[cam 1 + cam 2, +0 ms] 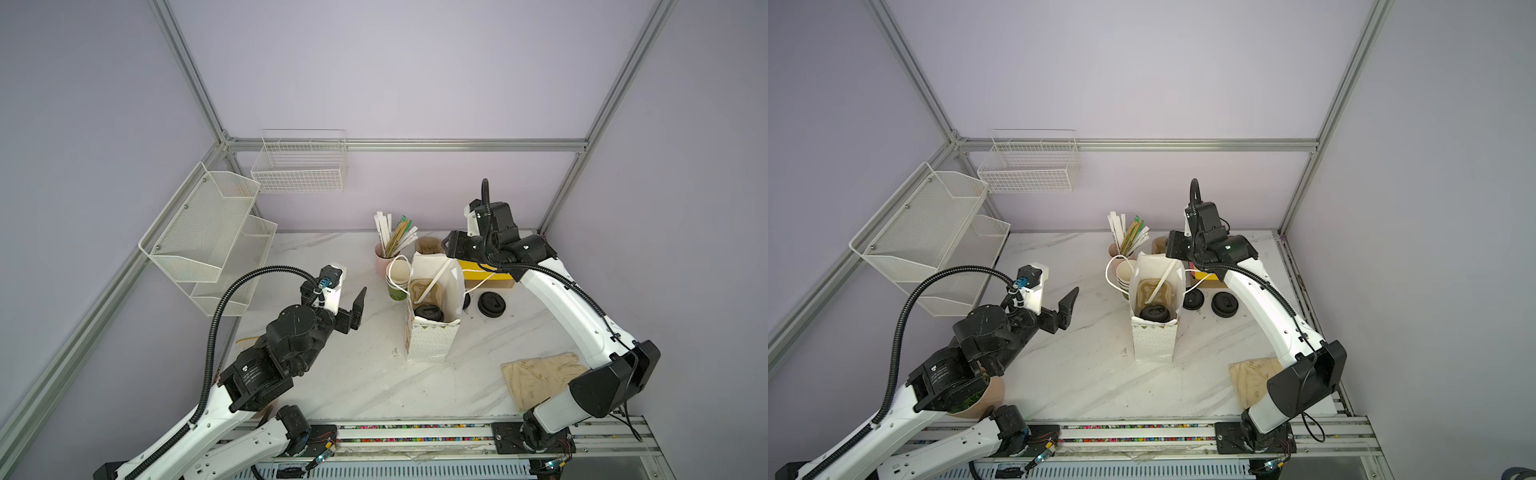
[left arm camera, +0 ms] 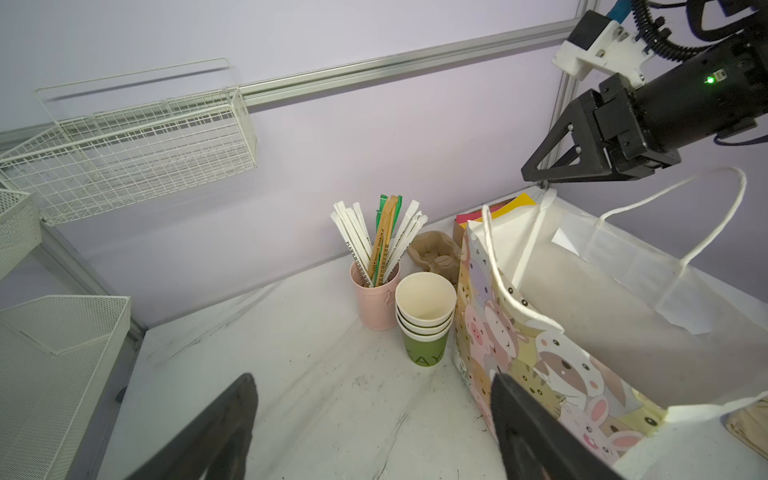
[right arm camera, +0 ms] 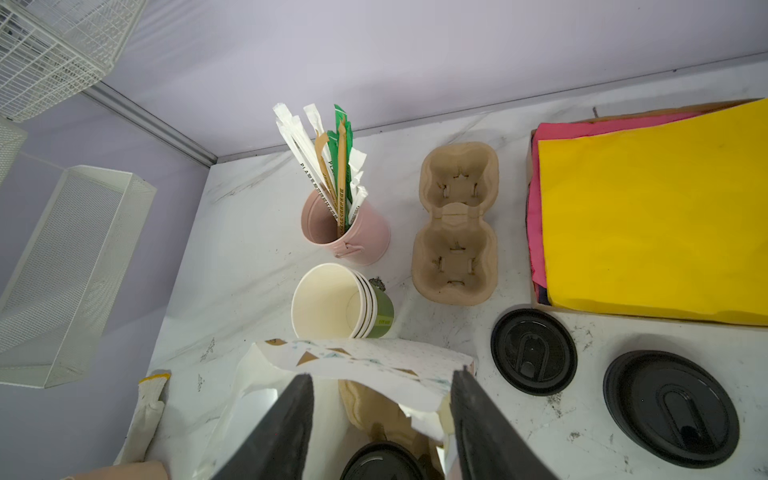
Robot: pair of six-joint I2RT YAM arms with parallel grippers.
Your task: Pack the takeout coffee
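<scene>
The takeout coffee (image 1: 429, 312) shows only its black lid; it stands in a brown cardboard carrier (image 1: 419, 289) inside the upright white paper bag (image 1: 428, 345). In both top views a white wrapped straw (image 1: 1160, 280) leans across the carrier. My right gripper (image 3: 383, 376) hovers over the bag's far rim, jaws apart, with the bag's edge (image 3: 374, 357) and the coffee's lid (image 3: 380, 461) below them. My left gripper (image 2: 374, 380) is open over bare table left of the bag (image 2: 540, 361), holding nothing. In a top view the left gripper (image 1: 360, 307) is clear of the bag.
Behind the bag stand a pink cup of straws (image 1: 384, 257), a stack of green cups (image 1: 397, 282), a spare carrier (image 3: 455, 224) and a box of yellow and pink paper (image 3: 652, 212). Two loose black lids (image 3: 534, 351) lie right of the bag. A cloth glove (image 1: 540, 378) lies front right. Wire baskets (image 1: 303, 166) hang at the back left.
</scene>
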